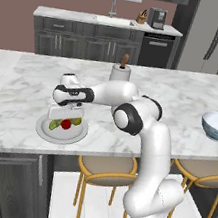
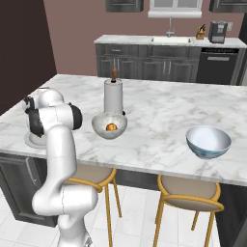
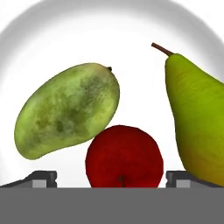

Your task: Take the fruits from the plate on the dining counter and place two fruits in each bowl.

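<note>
Fingertips of the white arm's two-finger gripper (image 3: 111,177) stand wide apart at the bottom of the hand view, holding nothing, with the round red fruit (image 3: 124,157) lying between them, its stem dimple toward the camera. Just beside the red one, and touching its upper side in that view, lies the elongated mottled green fruit (image 3: 68,109), its long axis slanting from lower left to upper right with the small stem nub at the upper right end. On the other side lies the yellow-green pear-shaped fruit (image 3: 197,122), its long axis running nearly up the picture, narrow neck and brown stem pointing to the top; it looks close to the red fruit, though contact cannot be told. All three rest on the round pale grey-white plate (image 1: 44,129) with a raised rim, which sits near the front edge of the long white marble dining counter (image 1: 27,91) with grey veins; from the left base view the gripper (image 1: 66,118) hangs straight over the plate, close above the fruit. Wooden stools with tan seats (image 1: 108,166) stand under the counter's front edge. Further along, the pale grey speckled bowl (image 2: 109,125) holds the orange-brown fruit (image 2: 111,127), and an upright white paper-towel roll (image 2: 113,96) on a brown spindle stands just behind it. Well apart to the right sits the white bowl with a blue outside (image 2: 208,141). Beyond the counter is a narrower pale counter with a sink (image 2: 169,39).
</note>
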Controlling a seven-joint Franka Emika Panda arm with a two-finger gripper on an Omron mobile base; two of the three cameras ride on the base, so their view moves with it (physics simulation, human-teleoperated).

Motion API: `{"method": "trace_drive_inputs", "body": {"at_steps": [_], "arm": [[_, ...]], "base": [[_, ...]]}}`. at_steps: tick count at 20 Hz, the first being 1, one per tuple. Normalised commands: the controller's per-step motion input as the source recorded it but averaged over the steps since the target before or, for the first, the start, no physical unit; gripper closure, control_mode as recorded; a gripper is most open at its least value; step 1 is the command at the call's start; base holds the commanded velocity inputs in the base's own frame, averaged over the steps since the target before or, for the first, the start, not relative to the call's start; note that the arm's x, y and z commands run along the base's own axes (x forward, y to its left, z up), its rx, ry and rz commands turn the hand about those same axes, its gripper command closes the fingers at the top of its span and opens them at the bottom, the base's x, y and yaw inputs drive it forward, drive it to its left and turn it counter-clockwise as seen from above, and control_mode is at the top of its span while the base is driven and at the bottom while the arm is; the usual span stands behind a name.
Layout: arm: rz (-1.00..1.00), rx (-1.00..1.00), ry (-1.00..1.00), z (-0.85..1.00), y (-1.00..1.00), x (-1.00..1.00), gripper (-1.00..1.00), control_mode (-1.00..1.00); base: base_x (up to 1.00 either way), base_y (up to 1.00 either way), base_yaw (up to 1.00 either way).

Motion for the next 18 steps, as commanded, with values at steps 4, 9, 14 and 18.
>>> {"method": "trace_drive_inputs", "body": {"at_steps": [4,9,14,18], "arm": [[0.0,0.0,-0.05,-0.03,0.0,0.07,-1.0,-1.0],[0.0,0.0,-0.01,-0.1,0.0,0.0,-1.0,-1.0],[0.0,0.0,0.0,-0.3,0.0,0.0,-1.0,-1.0],[0.0,0.0,0.0,0.0,0.0,0.0,-1.0,-1.0]], "base": [[0.0,0.0,0.0],[0.0,0.0,0.0],[0.0,0.0,0.0],[0.0,0.0,0.0]]}}
